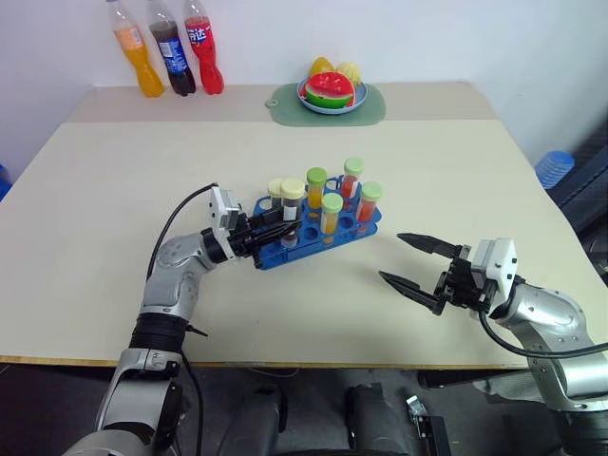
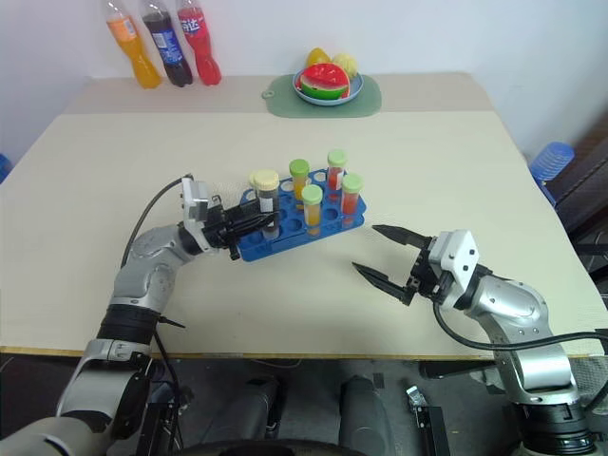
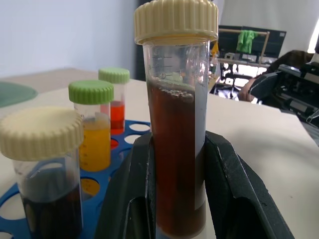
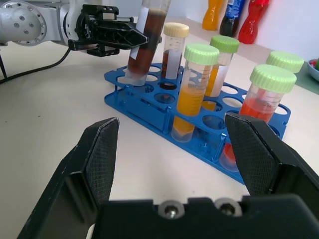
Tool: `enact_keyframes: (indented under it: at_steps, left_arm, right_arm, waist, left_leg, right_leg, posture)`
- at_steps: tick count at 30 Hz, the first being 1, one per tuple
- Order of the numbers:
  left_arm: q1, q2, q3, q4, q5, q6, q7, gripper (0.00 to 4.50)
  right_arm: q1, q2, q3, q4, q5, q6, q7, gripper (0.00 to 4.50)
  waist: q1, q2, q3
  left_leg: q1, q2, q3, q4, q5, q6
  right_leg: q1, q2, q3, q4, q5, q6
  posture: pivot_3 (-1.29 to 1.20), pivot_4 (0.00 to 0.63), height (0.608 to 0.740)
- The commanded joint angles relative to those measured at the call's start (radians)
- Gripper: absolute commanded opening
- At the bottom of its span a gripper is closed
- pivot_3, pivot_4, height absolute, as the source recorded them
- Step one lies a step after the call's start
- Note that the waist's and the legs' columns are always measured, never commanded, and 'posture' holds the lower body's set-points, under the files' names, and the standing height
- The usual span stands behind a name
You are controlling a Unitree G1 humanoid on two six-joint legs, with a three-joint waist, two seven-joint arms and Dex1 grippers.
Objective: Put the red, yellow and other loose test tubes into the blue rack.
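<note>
Cream table [image 1: 114, 190] is holding a blue plastic rack [image 1: 313, 236]; left gripper [image 1: 285, 231] is squeezing a brown tube [image 3: 174, 164], right gripper [image 1: 413, 262] is gaping.

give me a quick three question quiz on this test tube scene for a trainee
1. Which tube is the left gripper shut on?
A. the dark brown tube with the cream cap
B. a yellow tube with a green cap
C. a red tube with a green cap

2. True or false: the right gripper is holding a tube.

3. Fill in: behind the blue rack, at the far edge of the table, stand three soda ____.

Key
1. A. The fingers clamp the dark brown tube, its base at the rack's near-left corner.
2. False. Its jaws stand open and empty, apart from the rack.
3. bottles
</note>
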Motion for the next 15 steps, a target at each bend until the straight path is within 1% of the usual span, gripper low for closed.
enact_keyframes:
  at_steps: [1, 8, 15]
  left_arm:
    - [-0.03, 0.015, 0.005, 0.009, 0.006, -0.001, -0.008, 0.75]
    - [-0.047, 0.027, 0.009, 0.063, 0.033, -0.029, -0.006, 0.75]
    - [-0.051, 0.01, -0.007, 0.09, 0.047, -0.049, -0.007, 0.75]
  right_arm:
    - [0.011, -0.004, -0.023, -0.05, 0.015, 0.001, -0.008, 3.73]
    - [0.035, -0.002, -0.027, -0.069, 0.016, 0.004, -0.019, 3.73]
    - [0.033, -0.003, -0.026, -0.068, 0.016, 0.004, -0.021, 3.73]
  waist:
    - [-0.001, 0.0, 0.0]
    - [0.0, 0.0, 0.0]
    - [-0.001, 0.0, 0.0]
  left_leg:
    - [0.0, 0.0, 0.0, 0.0, 0.0, 0.0]
    - [0.0, 0.0, 0.0, 0.0, 0.0, 0.0]
    - [0.0, 0.0, 0.0, 0.0, 0.0, 0.0]
  right_leg:
    - [0.0, 0.0, 0.0, 0.0, 0.0, 0.0]
    - [0.0, 0.0, 0.0, 0.0, 0.0, 0.0]
    - [0.0, 0.0, 0.0, 0.0, 0.0, 0.0]
  posture:
    - [0.0, 0.15, 0.74]
    - [0.0, 0.15, 0.74]
    - [0.0, 0.15, 0.74]
